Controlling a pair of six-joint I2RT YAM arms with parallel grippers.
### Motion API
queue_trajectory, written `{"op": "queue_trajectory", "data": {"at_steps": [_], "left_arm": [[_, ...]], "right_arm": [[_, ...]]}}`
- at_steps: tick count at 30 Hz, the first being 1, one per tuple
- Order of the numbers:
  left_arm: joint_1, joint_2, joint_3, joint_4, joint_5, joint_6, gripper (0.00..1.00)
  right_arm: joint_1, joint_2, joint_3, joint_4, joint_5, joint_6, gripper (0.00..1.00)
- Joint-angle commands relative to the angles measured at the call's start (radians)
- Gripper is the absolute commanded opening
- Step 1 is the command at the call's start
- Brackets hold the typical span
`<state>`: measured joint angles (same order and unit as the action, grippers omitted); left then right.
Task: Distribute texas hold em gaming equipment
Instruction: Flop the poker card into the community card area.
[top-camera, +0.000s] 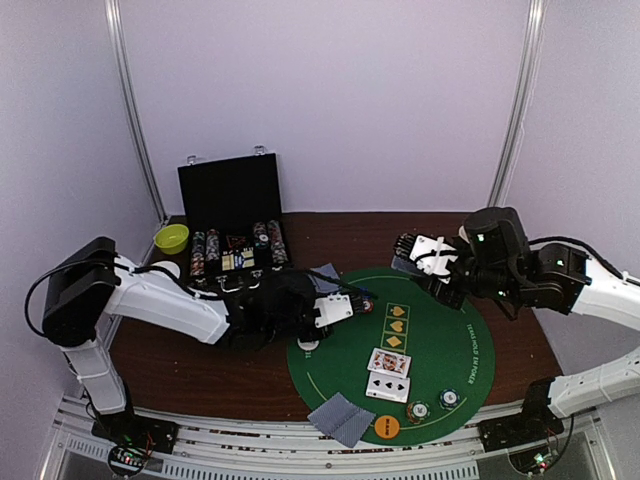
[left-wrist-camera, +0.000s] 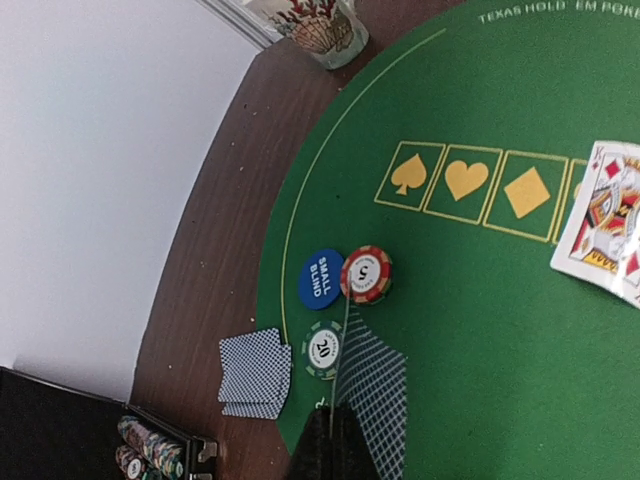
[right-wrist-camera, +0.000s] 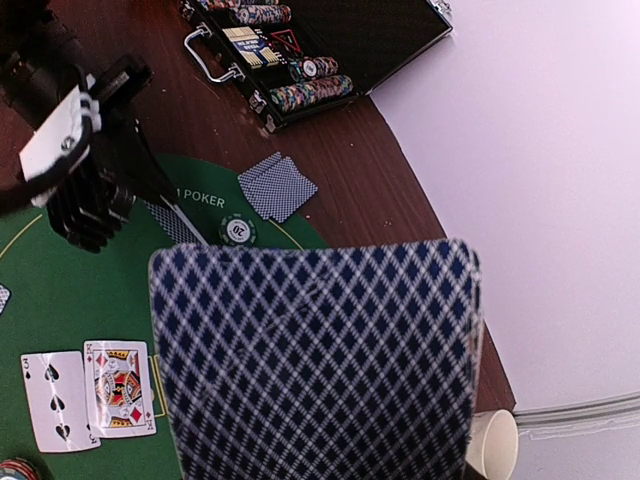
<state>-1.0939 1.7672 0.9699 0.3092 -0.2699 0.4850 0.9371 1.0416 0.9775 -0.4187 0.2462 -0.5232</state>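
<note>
My left gripper (left-wrist-camera: 335, 428) is shut on one grey-blue-backed playing card (left-wrist-camera: 378, 400), held on edge low over the left end of the green mat (left-wrist-camera: 480, 330). Just ahead of it lie a green 20 chip (left-wrist-camera: 324, 348), a red 5 chip (left-wrist-camera: 366, 273) and a blue small-blind disc (left-wrist-camera: 321, 279). Two face-down cards (left-wrist-camera: 255, 373) rest on the wood beside the mat. My right gripper (top-camera: 412, 257) is shut on a stack of cards (right-wrist-camera: 315, 360) that hides its fingers. Two face-up cards (top-camera: 388, 375), two chips (top-camera: 432, 404), an orange disc (top-camera: 386, 427) and more face-down cards (top-camera: 340, 418) lie near the mat's front.
The open black chip case (top-camera: 232, 215) stands at the back left with a yellow-green bowl (top-camera: 172, 238) beside it. A printed mug (left-wrist-camera: 315, 22) stands off the mat's edge. A paper cup (right-wrist-camera: 492, 443) sits by the right wall.
</note>
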Motion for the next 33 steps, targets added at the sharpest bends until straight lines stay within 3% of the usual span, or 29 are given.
{"op": "queue_trajectory", "data": {"at_steps": [1, 8, 14, 18, 20, 25, 32, 33], "left_arm": [[-0.020, 0.114, -0.049, 0.313, -0.126, 0.207, 0.00], [-0.107, 0.249, -0.118, 0.654, -0.299, 0.431, 0.00], [-0.134, 0.244, -0.102, 0.458, -0.161, 0.352, 0.00], [-0.138, 0.235, -0.127, 0.545, -0.219, 0.370, 0.00], [-0.138, 0.225, -0.131, 0.531, -0.181, 0.392, 0.00], [-0.138, 0.170, -0.102, 0.241, 0.148, 0.303, 0.00], [-0.135, 0.228, -0.033, 0.052, 0.191, 0.249, 0.00], [-0.135, 0.228, -0.024, 0.031, 0.192, 0.244, 0.04]], "right_arm": [[-0.004, -0.025, 0.005, -0.009, -0.002, 0.012, 0.43], [-0.004, -0.028, 0.003, -0.012, -0.012, 0.011, 0.44], [-0.004, -0.024, 0.004, -0.009, -0.014, 0.009, 0.44], [-0.005, -0.023, 0.003, -0.008, -0.021, 0.008, 0.44], [-0.005, -0.022, 0.004, -0.005, -0.020, 0.005, 0.44], [-0.006, -0.023, 0.009, -0.004, -0.022, 0.008, 0.44], [-0.005, -0.041, 0.006, -0.010, -0.024, 0.006, 0.44], [-0.005, -0.040, 0.007, -0.012, -0.023, 0.007, 0.44]]}}
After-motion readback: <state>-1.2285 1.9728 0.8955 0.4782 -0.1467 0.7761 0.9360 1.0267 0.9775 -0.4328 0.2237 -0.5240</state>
